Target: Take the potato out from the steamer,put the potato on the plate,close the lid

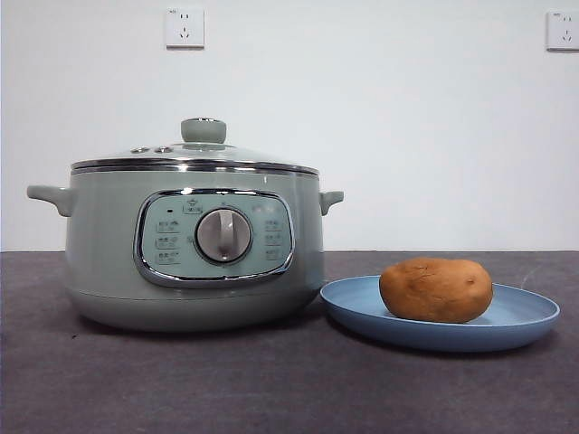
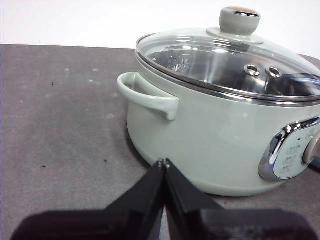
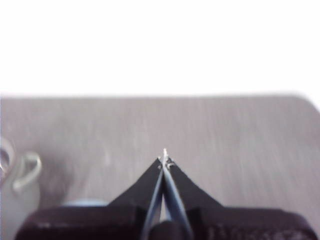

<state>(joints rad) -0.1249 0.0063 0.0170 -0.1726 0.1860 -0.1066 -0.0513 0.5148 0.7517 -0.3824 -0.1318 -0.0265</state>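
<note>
The mint-green steamer (image 1: 194,249) stands on the table's left half with its glass lid (image 1: 194,155) seated on the chrome rim, knob up. To its right lies the light-blue plate (image 1: 525,321), and the orange-brown potato (image 1: 435,289) rests on it. Neither arm shows in the front view. The left gripper (image 2: 164,162) is shut and holds nothing, a short way from the steamer (image 2: 215,135) near its side handle, with the lid (image 2: 225,60) in sight. The right gripper (image 3: 165,159) is shut and empty above bare table; a sliver of the plate (image 3: 85,203) peeks beside it.
Dark grey table surface (image 1: 226,380) stretches in front of the pot and plate. A white wall with two sockets (image 1: 185,28) stands behind. One steamer handle (image 3: 25,175) appears blurred at the edge of the right wrist view.
</note>
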